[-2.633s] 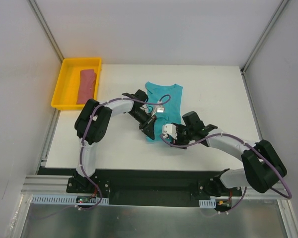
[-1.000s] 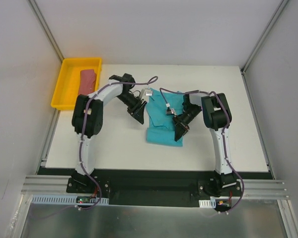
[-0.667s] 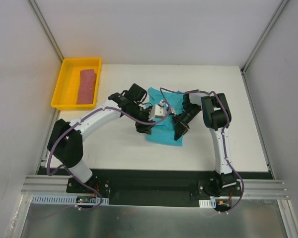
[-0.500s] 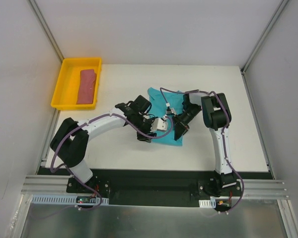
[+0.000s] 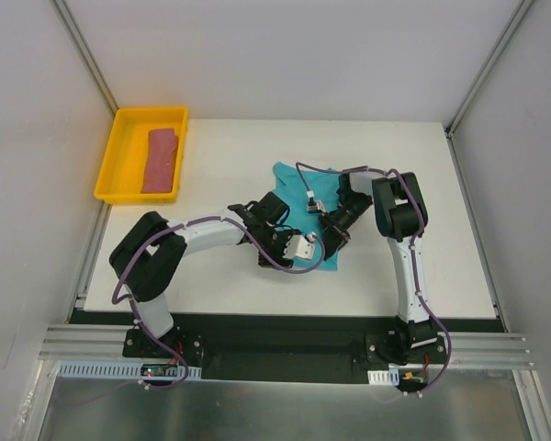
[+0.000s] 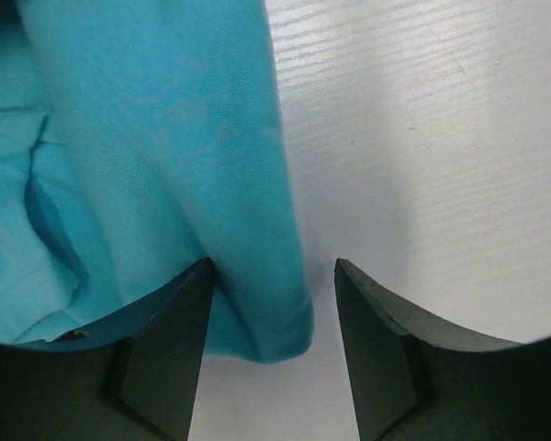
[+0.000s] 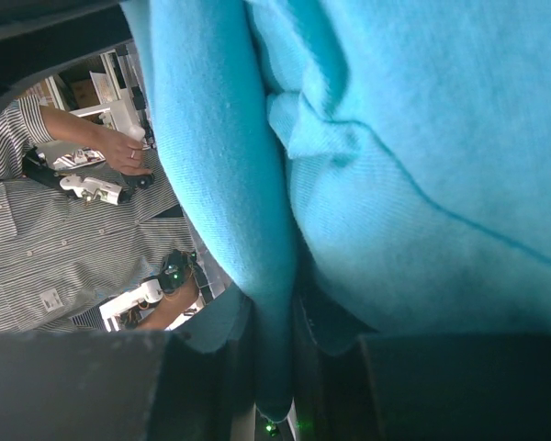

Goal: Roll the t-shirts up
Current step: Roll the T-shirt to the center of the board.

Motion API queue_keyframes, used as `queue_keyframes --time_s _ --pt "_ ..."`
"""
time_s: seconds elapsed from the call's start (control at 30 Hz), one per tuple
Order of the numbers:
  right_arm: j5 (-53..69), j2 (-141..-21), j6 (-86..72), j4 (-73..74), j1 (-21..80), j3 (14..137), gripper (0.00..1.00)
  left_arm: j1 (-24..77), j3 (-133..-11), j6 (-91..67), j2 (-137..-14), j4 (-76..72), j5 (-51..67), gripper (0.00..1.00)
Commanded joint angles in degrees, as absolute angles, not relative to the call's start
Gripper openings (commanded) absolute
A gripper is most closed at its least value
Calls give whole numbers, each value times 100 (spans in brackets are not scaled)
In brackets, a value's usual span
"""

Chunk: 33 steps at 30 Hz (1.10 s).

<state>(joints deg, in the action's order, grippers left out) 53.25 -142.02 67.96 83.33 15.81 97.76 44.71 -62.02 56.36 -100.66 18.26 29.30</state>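
Honestly, left gripper (image 6: 274, 268) is spread around the near edge of the teal t-shirt (image 6: 147, 138), so I'd clamp the whole fold before rolling; right gripper (image 7: 283, 360) pinches its right side

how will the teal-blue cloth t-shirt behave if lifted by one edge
Probably floppy: the teal-blue cloth t-shirt lies in soft folds and wrinkles. Likely light and thin, since a bunched fold fits pinched in the right claw. Expect sagging.

Teal-blue t-shirt (image 5: 287, 181): short-sleeved, bunched and folded over itself in soft creases, lying mid-surface (image 5: 220, 156).
Red-pink t-shirt (image 5: 161, 161): folded into 1 long narrow strip, lying flat inside yellow tray (image 5: 127, 156).
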Motion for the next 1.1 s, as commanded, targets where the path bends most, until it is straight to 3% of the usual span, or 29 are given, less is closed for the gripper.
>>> queue_keyframes --time_s 0.0,0.3,0.37,0.43,0.47,0.5,0.6,0.73,0.8,0.83,0.87,0.9,0.97,1.03,1.07 --pt "5133 -14379 6961 9501 1521 9905 10 4579 -6056 5845 -10081 1846 2848 55" --pt "5203 -14414 6882 9501 1486 9932 13 4764 -5977 5968 -10441 1714 2356 58" --pt "5308 -14379 6952 9492 1433 9888 13 4807 -6020 5985 -10547 1688 2076 52" --pt "5440 -14257 7031 9475 1328 9809 20 4825 -6055 5977 -10591 1688 1987 42" --pt "5519 -14178 7092 9466 1284 9791 26 4816 -6073 5985 -10617 1705 1917 37" --pt "5633 -14029 7119 9457 1135 9765 51 4825 -6082 5994 -10617 1731 1899 29" --pt "5976 -13212 7075 9229 828 9747 96 4816 -6091 6021 -10582 1854 1933 12" --pt "5338 -11843 6963 8634 633 9458 96 4781 -6310 5950 -10661 2223 2030 0" --pt "4924 -10704 6532 7466 528 8889 96 4694 -6494 5845 -10696 2398 2231 0" --pt "4078 -10218 5799 6888 519 8546 96 4659 -6573 5801 -10722 2608 2372 0" --pt "3495 -9604 5383 5046 519 8064 96 4615 -6783 5775 -10757 2810 2530 0" --pt "3011 -8023 5040 3983 501 6746 96 4579 -6907 5740 -10793 2952 2662 0" --pt "2865 -6765 4871 1414 501 5534 96 4500 -7249 5643 -10933 3365 3056 0" --pt "2570 -6120 4127 662 518 4731 96 4308 -7513 5520 -11099 3664 3487 0" --pt "2688 -6222 3287 964 527 4868 96 4254 -7889 5328 -11214 4013 3855 0"
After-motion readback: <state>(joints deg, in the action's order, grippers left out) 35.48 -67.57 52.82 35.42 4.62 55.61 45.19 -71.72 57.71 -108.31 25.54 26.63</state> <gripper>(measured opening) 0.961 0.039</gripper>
